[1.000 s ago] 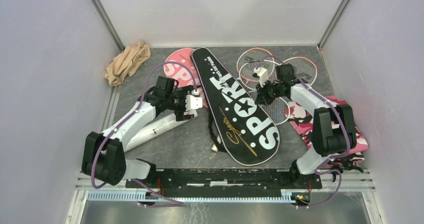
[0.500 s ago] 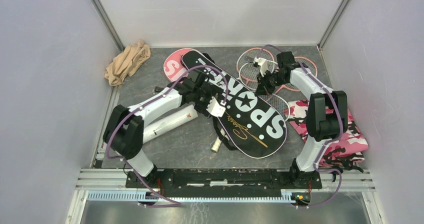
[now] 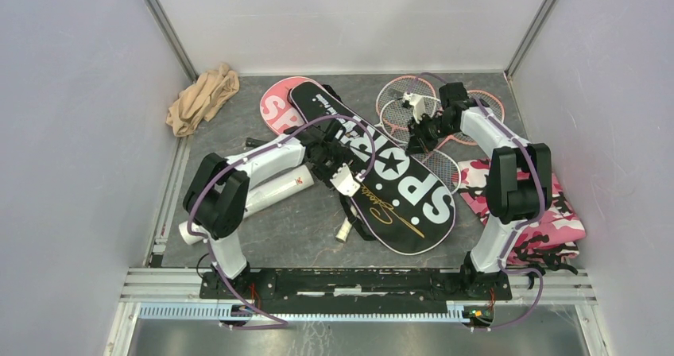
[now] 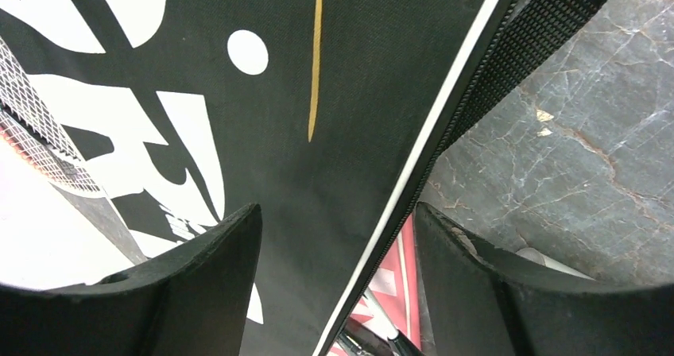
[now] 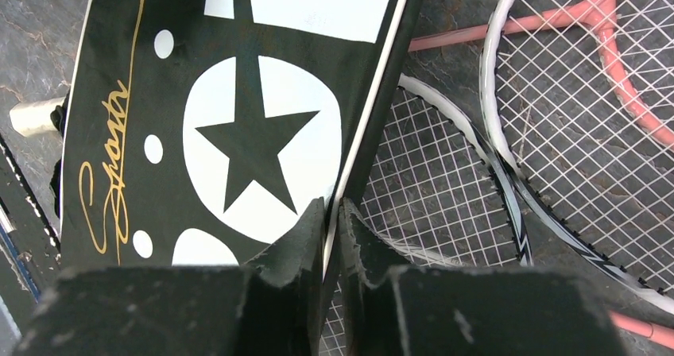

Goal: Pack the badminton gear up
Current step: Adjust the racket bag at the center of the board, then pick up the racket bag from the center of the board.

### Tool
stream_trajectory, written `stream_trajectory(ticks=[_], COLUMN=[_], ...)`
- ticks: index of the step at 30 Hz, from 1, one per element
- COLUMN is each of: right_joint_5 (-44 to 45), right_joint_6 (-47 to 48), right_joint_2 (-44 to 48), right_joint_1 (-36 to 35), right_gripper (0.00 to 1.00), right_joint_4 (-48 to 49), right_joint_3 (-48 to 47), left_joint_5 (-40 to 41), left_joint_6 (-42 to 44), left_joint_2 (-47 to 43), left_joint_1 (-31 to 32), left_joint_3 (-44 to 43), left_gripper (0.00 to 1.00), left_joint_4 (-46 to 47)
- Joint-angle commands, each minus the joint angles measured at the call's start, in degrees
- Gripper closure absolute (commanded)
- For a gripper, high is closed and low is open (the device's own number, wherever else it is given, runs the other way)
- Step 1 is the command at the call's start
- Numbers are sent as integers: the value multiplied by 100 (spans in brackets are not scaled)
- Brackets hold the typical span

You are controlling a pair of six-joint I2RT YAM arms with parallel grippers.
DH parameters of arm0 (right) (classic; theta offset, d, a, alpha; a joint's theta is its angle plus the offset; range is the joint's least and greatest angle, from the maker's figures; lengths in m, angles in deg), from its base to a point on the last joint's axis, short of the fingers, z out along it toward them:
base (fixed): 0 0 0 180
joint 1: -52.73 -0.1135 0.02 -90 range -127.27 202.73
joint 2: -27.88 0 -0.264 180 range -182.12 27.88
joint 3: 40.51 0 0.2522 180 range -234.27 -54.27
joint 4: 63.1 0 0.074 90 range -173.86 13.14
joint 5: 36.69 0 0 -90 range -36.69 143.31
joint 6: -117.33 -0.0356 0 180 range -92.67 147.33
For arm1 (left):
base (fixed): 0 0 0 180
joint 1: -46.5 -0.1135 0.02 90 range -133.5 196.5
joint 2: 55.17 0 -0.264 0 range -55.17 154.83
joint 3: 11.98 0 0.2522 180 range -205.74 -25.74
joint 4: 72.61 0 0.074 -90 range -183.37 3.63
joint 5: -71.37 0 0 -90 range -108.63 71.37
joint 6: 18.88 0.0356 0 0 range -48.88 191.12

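Note:
The black bag lettered SPORT [image 3: 380, 173] lies slantwise mid-table, over the pink bag [image 3: 276, 111]. My left gripper [image 3: 343, 175] is open, and its jaws straddle the bag's white-piped left edge [image 4: 413, 173] without closing on it. Something pink shows under that edge. My right gripper [image 3: 415, 137] is shut on the bag's right edge [image 5: 362, 133], over racket strings. Several pink-framed rackets [image 3: 433, 106] overlap at the back right and also show in the right wrist view [image 5: 493, 32]. The long white tube [image 3: 274, 191] lies under my left arm. A white handle [image 3: 343, 230] pokes out beneath the bag. No shuttlecock shows.
A beige cloth [image 3: 203, 98] is bunched in the back left corner. A pink camouflage cloth [image 3: 540, 209] lies by the right wall, under my right arm. A black strap [image 4: 548, 30] runs off the bag onto the grey stone-patterned table [image 4: 604, 157].
The black bag has swung round, far end leftward and near end rightward. My left gripper moved right onto its left edge. My right gripper shifted back a little, staying on the right edge.

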Motion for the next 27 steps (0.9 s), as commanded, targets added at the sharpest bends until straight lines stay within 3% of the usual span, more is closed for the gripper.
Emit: stream_trajectory(ticks=[1, 4, 10, 14, 24, 27], right_joint_5=[-38, -36, -21, 52, 138, 246], right_joint_6=[56, 79, 120, 208, 214, 119], right_joint_2=[95, 71, -96, -142, 38, 181], right_joint_1=[23, 24, 16, 21, 47, 58], right_gripper=[80, 71, 64, 58, 50, 46], right_joint_4=[-60, -100, -294, -493, -670, -702], right_joint_3=[-272, -341, -686, -938, -1174, -1365], left_joint_5=[-14, 43, 101, 109, 109, 59], left_joint_6=[383, 462, 550, 472, -222, -719], left_joint_2=[142, 223, 301, 267, 412, 485], left_joint_1=[3, 3, 3, 25, 73, 73], left_joint_3=[-312, -346, -258, -466, -1097, -1602], left_gripper=[29, 37, 48, 65, 96, 98], left_joint_4=[-205, -278, -281, -504, -1103, -1358])
